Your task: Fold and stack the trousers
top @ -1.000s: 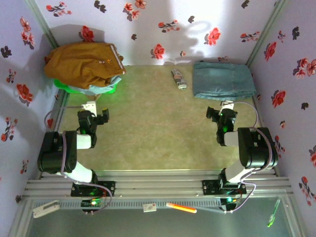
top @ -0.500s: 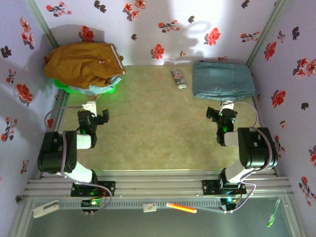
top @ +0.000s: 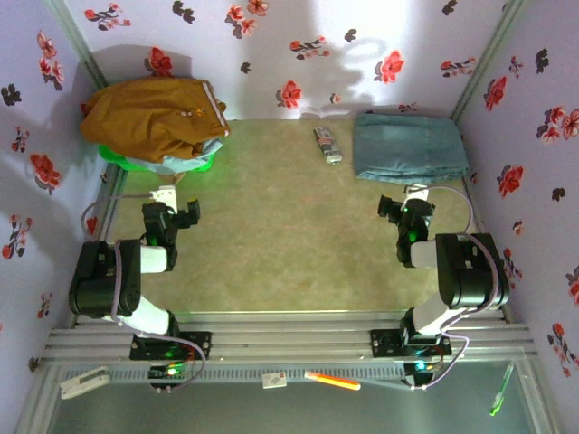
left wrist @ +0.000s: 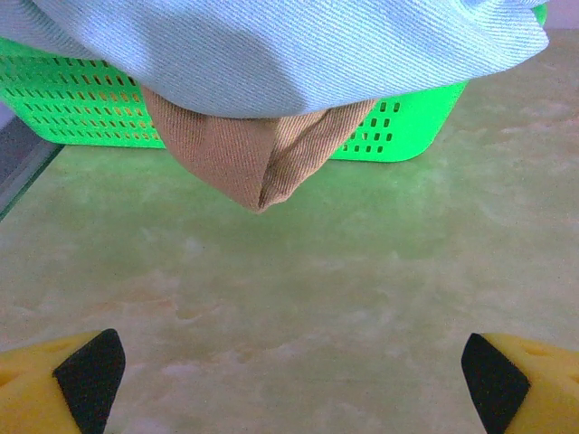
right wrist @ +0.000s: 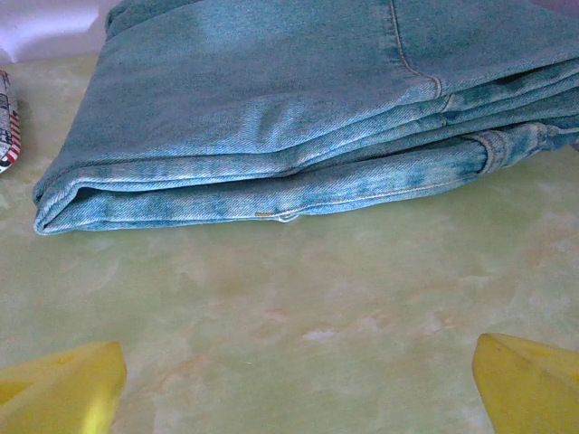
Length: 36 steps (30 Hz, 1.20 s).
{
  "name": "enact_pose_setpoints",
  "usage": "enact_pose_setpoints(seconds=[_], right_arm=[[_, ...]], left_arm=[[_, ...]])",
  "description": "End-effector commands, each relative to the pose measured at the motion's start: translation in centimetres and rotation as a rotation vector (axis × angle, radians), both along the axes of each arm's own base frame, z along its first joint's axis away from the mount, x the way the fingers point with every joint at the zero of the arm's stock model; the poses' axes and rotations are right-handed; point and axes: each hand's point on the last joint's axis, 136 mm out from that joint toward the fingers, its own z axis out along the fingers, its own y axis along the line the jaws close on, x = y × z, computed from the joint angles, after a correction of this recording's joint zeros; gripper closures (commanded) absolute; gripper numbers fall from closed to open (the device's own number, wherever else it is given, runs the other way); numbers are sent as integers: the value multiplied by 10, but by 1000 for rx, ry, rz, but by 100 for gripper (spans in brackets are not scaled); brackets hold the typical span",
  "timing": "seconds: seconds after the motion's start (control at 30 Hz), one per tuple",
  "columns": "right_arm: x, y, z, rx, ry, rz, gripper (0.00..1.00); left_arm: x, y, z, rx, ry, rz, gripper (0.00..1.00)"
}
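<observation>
Top external: left fingers (top: 184,217) spread wide and holding nothing, sitting at 9 o'clock of the desk (top: 289,244), pointing to 12. Right fingers (top: 403,209) likewise spread and holding nothing, at 3 o'clock, pointing to 12.

Left wrist: both tips at the bottom corners, bare desk between them and ahead. At 12 stands the green basket (left wrist: 412,127), front wall facing the fingers, a strip of bare desk between. Pale blue cloth (left wrist: 289,45) drapes over its rim; a brown fold hangs from under it down the basket front. Can't tell if its tip touches the desk.

Right wrist: tips wide, bare desk between. Folded jeans (right wrist: 271,117) at 12, folded edge toward the fingers, not touching them. Printed case just shows at 10 o'clock beside the jeans.

Trousers (top: 154,116): mustard heap piled on the basket in the 10 o'clock corner, against the left and back walls (top: 271,54), spilling over the basket rim. Jeans lie flat at 1 o'clock near the right wall. Middle of the desk is open between both arms, out to the near edge.
</observation>
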Motion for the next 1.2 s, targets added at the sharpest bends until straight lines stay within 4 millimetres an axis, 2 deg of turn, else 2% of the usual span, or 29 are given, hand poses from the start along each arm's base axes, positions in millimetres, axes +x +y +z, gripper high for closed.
enact_pose_setpoints(seconds=[0.0,0.07,0.2,0.3,0.37,0.4,0.47,0.53,0.6,0.63,0.67,0.7,0.77,0.8,0.83,0.87,1.0,1.17], right_arm=[[2,-2,6,8,-21,-5,1],[1,-7,11,2,-28,-35,1],[3,-3,43,-11,10,-20,1],[4,6,88,24,15,-58,1],[2,15,130,83,36,-103,1],[0,19,146,144,54,-115,1],[-2,34,171,412,95,-107,1],[0,48,179,642,103,-55,1],[4,61,181,812,74,22,1],[6,70,183,857,51,94,4],[7,76,182,877,41,137,18],[7,79,181,887,43,152,25],[7,84,172,899,83,169,27],[6,88,167,912,110,179,25],[6,91,162,925,132,180,24],[5,93,157,934,144,181,22],[0,98,140,930,180,161,18],[-6,108,126,900,220,168,11]], left_arm=[[5,4,6,10,-11,15,0],[1,9,20,9,-9,47,1],[-8,2,68,2,-37,14,0],[-20,3,121,-72,-102,45,1],[-29,5,162,-172,-134,92,1],[-34,7,179,-240,-139,130,1],[-48,20,215,-480,-153,273,1],[-68,27,233,-648,-134,368,1],[-83,31,245,-724,-163,382,1],[-83,27,254,-744,-197,320,1],[-85,27,262,-761,-225,283,1],[-86,29,265,-759,-234,279,1],[-84,39,265,-741,-232,311,1],[-80,44,260,-745,-208,334,10],[-73,48,256,-732,-168,357,24],[-64,50,249,-699,-104,366,32],[-22,50,221,-498,181,415,28],[35,20,197,-191,379,380,14]])
